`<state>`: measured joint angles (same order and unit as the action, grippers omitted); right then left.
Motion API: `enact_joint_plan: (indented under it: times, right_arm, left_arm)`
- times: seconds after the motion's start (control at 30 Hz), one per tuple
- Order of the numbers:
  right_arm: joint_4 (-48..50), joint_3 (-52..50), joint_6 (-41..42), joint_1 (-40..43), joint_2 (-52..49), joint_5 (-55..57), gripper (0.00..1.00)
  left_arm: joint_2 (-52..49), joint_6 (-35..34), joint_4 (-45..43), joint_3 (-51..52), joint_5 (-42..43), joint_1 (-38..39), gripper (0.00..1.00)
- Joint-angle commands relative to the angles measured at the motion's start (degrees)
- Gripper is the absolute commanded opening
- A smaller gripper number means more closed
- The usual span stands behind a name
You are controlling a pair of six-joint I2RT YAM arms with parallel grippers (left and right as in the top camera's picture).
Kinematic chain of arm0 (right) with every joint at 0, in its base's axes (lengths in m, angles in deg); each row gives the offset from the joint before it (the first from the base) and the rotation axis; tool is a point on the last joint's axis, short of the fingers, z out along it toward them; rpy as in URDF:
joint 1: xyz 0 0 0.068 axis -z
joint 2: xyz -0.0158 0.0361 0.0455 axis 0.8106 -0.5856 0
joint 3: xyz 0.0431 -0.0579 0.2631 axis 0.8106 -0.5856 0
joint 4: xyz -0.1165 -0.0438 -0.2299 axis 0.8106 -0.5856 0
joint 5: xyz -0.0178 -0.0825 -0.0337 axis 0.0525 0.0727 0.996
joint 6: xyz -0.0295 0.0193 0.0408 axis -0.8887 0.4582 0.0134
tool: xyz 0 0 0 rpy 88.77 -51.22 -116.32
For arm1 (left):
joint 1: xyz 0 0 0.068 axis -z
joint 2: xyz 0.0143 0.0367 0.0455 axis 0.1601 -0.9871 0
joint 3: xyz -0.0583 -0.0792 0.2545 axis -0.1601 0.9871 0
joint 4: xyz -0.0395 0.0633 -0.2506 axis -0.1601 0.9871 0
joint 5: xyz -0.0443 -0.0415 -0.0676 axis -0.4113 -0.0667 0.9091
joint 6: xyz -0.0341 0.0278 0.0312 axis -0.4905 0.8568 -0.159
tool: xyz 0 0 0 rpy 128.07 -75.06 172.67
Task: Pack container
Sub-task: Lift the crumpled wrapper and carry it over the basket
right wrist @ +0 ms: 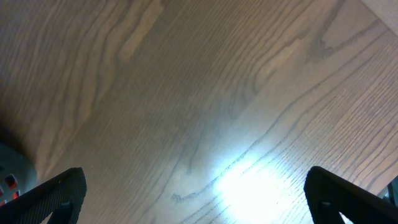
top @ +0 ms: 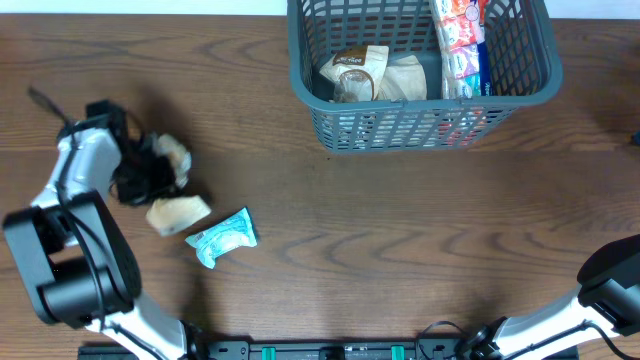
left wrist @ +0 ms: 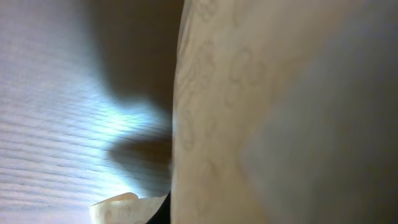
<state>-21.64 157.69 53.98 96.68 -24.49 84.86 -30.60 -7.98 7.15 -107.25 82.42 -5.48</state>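
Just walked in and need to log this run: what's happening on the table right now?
The robot is packing snacks into the large dark grey-blue plastic mesh basket, which already holds brown and red-white packets. The left arm has its jaws shut on a cream plastic snack packet at the left of the wooden table; a teal foil packet lies beside it, not yet packed. The right arm hovers at the near right, jaws open over bare wood.

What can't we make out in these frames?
- Left wrist: cream packet fills the right half of the frame, blurred; the fingers are hidden behind it.
- Overhead: container far end is cut off by the top edge.
- Overhead: left gripper jaws are hidden under its own body.
- Overhead: teal packet print is too small to read.
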Motion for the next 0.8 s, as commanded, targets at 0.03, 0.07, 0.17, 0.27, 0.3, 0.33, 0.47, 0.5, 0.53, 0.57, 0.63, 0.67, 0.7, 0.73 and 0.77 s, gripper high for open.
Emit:
enact_joint_plan:
  times: [0.03,0.07,0.17,0.27,0.3,0.33,0.47,0.5,0.53,0.57,0.63,0.67,0.7,0.73,0.77]
  right_arm:
    - [0.09,-0.35,0.59,0.35,-0.02,0.57,0.99]
    - [0.09,-0.35,0.59,0.35,-0.02,0.57,0.99]
    - [-0.02,-0.35,0.59,0.35,-0.02,0.55,0.99]
    - [-0.42,-0.35,0.57,0.35,-0.02,0.57,0.99]
    - [-0.5,-0.35,0.57,0.35,-0.02,0.57,0.99]
    - [-0.59,-0.35,0.57,0.35,-0.02,0.57,0.99]
    - [-0.57,-0.35,0.59,0.35,-0.02,0.57,0.99]
    - [-0.57,-0.35,0.57,0.35,-0.02,0.57,0.99]
    - [-0.59,-0.35,0.57,0.35,-0.02,0.57,0.99]
    - [-0.61,-0.35,0.57,0.35,-0.02,0.57,0.99]
    - [-0.85,-0.35,0.59,0.35,-0.02,0.55,0.99]
    - [-0.96,-0.35,0.59,0.35,-0.02,0.55,0.99]
    - [-1.16,-0.35,0.59,0.35,-0.02,0.55,0.99]
    - [-1.31,-0.35,0.59,0.35,-0.02,0.55,0.99]
    - [-1.46,-0.35,0.59,0.35,-0.02,0.55,0.99]
  left_arm:
    - [10.6,-0.63,0.42,-12.76,3.56,7.98,0.06]
    - [12.22,-0.85,0.2,-15.74,3.54,10.21,0.06]
    - [15.3,-0.87,-1.88,-23.67,3.52,16.22,0.06]
    - [16.35,-0.87,-4.83,-29.83,2.38,21.46,0.06]
    - [16.35,-0.85,-5.86,-31.41,1.57,23.06,0.06]
    - [16.33,-0.83,-7.13,-33.03,0.72,24.92,0.06]
    - [16.2,-0.85,-15.1,-34.95,0.22,31.85,0.06]
    - [16.04,-0.85,-16.41,-34.95,0.15,33.0,0.06]
    - [15.76,-0.83,-18.14,-34.95,0.09,34.71,0.06]
    - [15.47,-0.85,-19.5,-34.95,0.09,36.06,0.06]
    - [14.58,-0.85,-22.38,-34.95,0.09,38.77,0.06]
    - [13.92,-0.85,-24.04,-34.95,0.09,40.06,0.06]
    - [13.2,-0.83,-25.57,-34.95,0.04,41.03,0.06]
    - [12.15,-0.85,-27.47,-34.95,0.04,41.94,0.06]
    - [10.93,-0.85,-29.38,-34.95,0.07,42.66,0.06]
